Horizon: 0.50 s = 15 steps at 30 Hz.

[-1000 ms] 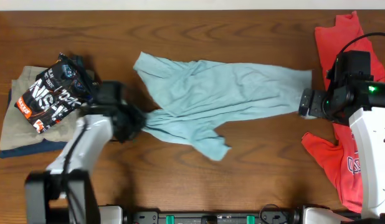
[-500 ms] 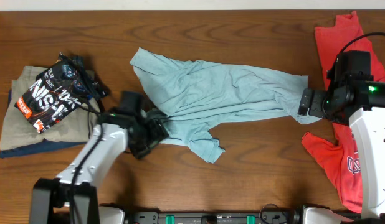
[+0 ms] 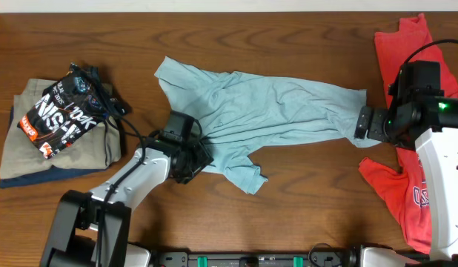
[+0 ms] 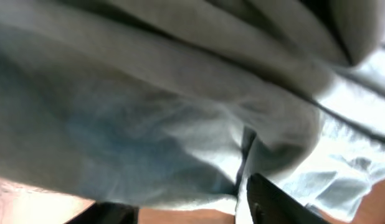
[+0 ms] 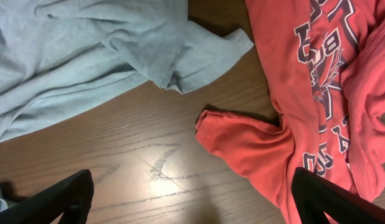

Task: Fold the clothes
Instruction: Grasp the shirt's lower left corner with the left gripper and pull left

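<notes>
The pale blue-grey T-shirt (image 3: 266, 104) lies crumpled and stretched sideways across the middle of the table. My left gripper (image 3: 190, 154) is at its lower left edge. In the left wrist view the shirt (image 4: 180, 112) fills the frame; the fingers of my left gripper (image 4: 192, 208) stand apart with bare wood between them, so it is open with the hem at the fingertips. My right gripper (image 3: 362, 122) is open and empty at the shirt's right end. In the right wrist view, my right gripper (image 5: 192, 205) is over bare wood, with the shirt (image 5: 86, 50) at the upper left.
A red T-shirt with white lettering (image 3: 407, 52) lies crumpled along the right edge and shows in the right wrist view (image 5: 317, 81). A black printed snack bag (image 3: 62, 111) sits on a stack of folded clothes (image 3: 21, 159) at the left.
My left gripper moved right along the shirt's lower left edge. The gathered point of fabric there slackened and the left sleeve shifted slightly. The right arm stayed still.
</notes>
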{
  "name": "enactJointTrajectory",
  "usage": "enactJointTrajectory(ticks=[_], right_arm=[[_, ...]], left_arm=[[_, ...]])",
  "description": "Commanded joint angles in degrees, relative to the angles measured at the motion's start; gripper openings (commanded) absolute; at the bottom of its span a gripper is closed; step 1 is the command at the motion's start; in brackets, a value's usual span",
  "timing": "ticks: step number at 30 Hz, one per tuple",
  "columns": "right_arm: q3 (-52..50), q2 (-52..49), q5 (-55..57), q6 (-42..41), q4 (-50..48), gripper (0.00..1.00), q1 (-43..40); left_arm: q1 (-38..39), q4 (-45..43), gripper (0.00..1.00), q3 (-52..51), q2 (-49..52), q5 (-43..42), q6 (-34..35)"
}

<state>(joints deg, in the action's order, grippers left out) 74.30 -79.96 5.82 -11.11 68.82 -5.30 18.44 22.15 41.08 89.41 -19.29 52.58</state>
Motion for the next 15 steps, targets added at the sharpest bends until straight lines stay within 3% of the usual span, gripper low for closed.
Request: enactJointTrajectory(ticks=[1, 6, 10, 15], right_arm=[[0.85, 0.90, -0.07, 0.48, 0.11, 0.99, -0.81], [0.85, 0.90, -0.07, 0.48, 0.17, 0.99, -0.81], [0.85, 0.90, -0.07, 0.46, 0.26, 0.99, -0.81], [-0.66, 0.87, -1.25, 0.46, -0.31, 0.99, -0.81]], left_arm=[[0.09, 1.16, 0.43, -1.11, 2.34, 2.45, 1.14], [0.02, 1.53, 0.06, -1.22, 2.34, 2.51, -0.15], [-1.73, 5.75, 0.06, -0.79, 1.38, 2.43, -6.58], [-8.68, 22.03, 0.06, 1.53, -5.05, 2.47, -19.61]])
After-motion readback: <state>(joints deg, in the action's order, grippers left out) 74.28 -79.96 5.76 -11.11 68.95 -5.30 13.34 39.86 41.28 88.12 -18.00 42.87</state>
